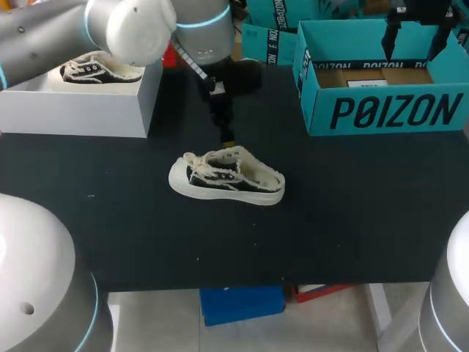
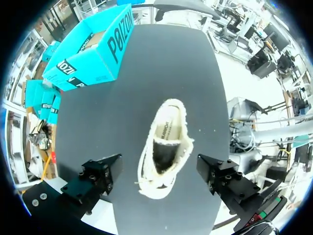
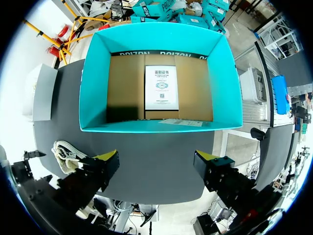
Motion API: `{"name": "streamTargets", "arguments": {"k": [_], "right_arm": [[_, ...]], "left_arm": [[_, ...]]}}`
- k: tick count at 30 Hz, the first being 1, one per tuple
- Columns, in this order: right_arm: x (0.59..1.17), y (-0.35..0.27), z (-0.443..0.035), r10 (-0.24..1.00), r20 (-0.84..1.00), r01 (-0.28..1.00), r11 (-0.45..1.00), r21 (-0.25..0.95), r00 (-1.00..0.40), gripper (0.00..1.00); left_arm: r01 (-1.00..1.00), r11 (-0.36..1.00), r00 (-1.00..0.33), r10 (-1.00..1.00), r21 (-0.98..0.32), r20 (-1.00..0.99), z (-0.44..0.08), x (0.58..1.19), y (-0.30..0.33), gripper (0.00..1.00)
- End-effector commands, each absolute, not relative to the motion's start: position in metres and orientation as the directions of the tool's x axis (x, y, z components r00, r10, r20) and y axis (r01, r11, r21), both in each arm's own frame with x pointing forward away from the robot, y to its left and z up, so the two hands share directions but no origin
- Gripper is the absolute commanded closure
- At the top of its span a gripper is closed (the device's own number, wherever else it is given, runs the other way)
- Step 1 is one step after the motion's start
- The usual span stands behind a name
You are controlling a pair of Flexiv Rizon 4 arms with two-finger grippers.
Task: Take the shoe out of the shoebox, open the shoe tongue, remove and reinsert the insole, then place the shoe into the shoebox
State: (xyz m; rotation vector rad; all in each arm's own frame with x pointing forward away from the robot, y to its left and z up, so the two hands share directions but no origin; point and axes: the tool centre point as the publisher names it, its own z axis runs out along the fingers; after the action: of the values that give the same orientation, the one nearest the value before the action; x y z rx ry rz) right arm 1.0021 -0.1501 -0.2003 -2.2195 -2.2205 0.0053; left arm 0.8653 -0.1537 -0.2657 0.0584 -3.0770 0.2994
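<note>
The left pincer [image 2: 159, 174] hangs spread wide and empty, directly above a low black-and-cream canvas shoe [image 2: 164, 147] that lies on its sole on the black table [image 1: 330, 220], one finger out to either side of it and neither touching. The right pincer [image 3: 156, 161] is likewise wide open and holds nothing. It is poised over the open teal cardboard shoebox [image 3: 161, 126], which lies just ahead of it and holds only a white printed sheet [image 3: 161, 87] on its brown floor. So the first step looks done: the shoe is out of the box. A pale printed insole [image 2: 166, 131] seems to sit in the heel below the left pincer, but I cannot tell whether the tongue has been opened or whether the insole has been out and back, so I judge everything up to the final return to the box as possibly left to do. The toe end of the shoe's inside is dark. The left pincer's yellow tips do not show in its own wrist view, and in the head view the right pincer [image 1: 414, 33] is cut off.
</note>
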Motion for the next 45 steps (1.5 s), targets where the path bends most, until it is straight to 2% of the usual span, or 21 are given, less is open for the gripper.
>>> {"name": "streamTargets", "arguments": {"k": [1,8,15,45], "right_arm": [[1.003,-0.15,-0.2,1.0,-0.001,1.0,0.0,-0.005,0.0,0.0],[1.003,-0.15,-0.2,1.0,-0.001,1.0,0.0,-0.005,0.0,0.0],[1.003,-0.15,-0.2,1.0,-0.001,1.0,0.0,-0.005,0.0,0.0],[1.003,-0.15,-0.2,1.0,-0.001,1.0,0.0,-0.005,0.0,0.0]], "left_arm": [[-0.029,0.916,-0.999,-0.012,-0.4,0.044,-0.25,0.853,-0.079,0.0],[-0.051,0.871,-0.997,-0.019,-0.489,0.07,-0.252,0.859,-0.04,0.0],[-0.041,0.843,-0.997,-0.001,-0.536,0.075,-0.252,0.858,-0.027,0.0],[-0.046,0.841,-0.999,-0.04,-0.538,0.024,-0.248,0.852,-0.024,0.0]]}}
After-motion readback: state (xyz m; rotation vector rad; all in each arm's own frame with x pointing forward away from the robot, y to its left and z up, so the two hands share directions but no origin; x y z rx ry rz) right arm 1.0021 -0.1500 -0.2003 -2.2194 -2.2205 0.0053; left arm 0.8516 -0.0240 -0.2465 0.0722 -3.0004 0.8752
